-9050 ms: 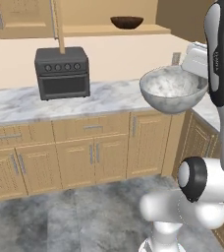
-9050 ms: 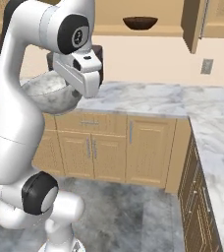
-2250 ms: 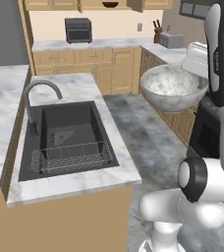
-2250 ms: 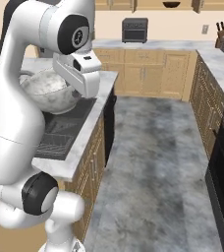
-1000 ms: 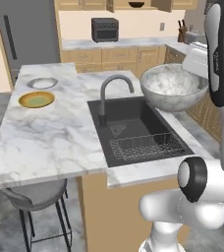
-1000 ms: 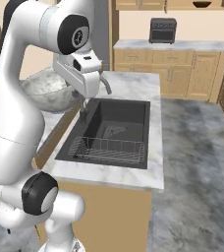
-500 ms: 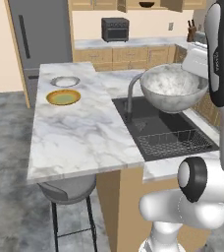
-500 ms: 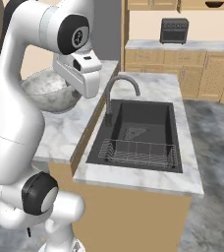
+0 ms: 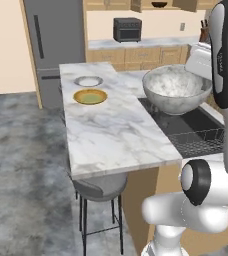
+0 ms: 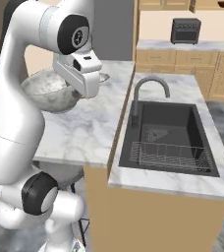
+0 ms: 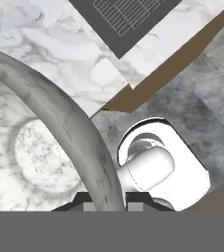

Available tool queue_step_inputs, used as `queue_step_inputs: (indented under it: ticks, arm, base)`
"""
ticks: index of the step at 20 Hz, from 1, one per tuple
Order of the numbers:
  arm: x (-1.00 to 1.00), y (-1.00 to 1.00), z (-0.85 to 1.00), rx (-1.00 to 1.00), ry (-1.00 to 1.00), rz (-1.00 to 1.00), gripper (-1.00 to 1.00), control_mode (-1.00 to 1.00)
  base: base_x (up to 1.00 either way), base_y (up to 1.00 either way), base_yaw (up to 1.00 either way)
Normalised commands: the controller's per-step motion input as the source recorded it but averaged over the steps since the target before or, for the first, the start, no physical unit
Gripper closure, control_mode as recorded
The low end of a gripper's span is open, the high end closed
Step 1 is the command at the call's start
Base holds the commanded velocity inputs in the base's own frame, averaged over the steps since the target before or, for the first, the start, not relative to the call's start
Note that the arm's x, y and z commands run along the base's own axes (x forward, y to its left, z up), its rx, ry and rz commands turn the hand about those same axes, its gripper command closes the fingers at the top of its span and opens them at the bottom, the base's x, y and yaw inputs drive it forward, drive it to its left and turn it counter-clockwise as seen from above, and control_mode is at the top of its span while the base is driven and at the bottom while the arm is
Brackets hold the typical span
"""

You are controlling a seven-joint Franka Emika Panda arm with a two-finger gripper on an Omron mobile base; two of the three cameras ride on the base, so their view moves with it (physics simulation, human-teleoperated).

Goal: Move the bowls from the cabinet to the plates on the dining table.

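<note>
From the left the base has swung round to the long marble-topped dining table [image 9: 116, 135], its pale grey round plate [image 9: 88, 81] and yellowish tan round plate [image 9: 90, 96] near the far end, now close ahead; from the right the deep grey-white marbled stone bowl [image 10: 47, 91] rides above the table's near edge; at the hand the gripper [image 11: 106, 199] is clamped on the bowl's rim.

Flat, even rendered light, bright, no clear source. Soft shadow under the dining table [image 9: 111, 135] edge; sink basin [image 10: 168, 128] dark. No glare. Slightly soft, low-res; no edge distortion.
</note>
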Motion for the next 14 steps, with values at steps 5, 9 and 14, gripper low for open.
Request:
queue_step_inputs:
  ticks: [5, 9, 14]
  arm:
    - [0.00, 0.00, 0.00, 0.00, 0.00, 0.00, 1.00, 1.00]
    - [0.00, 0.00, 0.00, 0.00, 0.00, 0.00, 1.00, 1.00]
    - [0.00, 0.00, 0.00, 0.00, 0.00, 0.00, 1.00, 1.00]
  base:
    - [0.00, 0.62, 0.00]
    - [0.00, 0.62, 0.00]
    - [0.00, 0.62, 0.00]
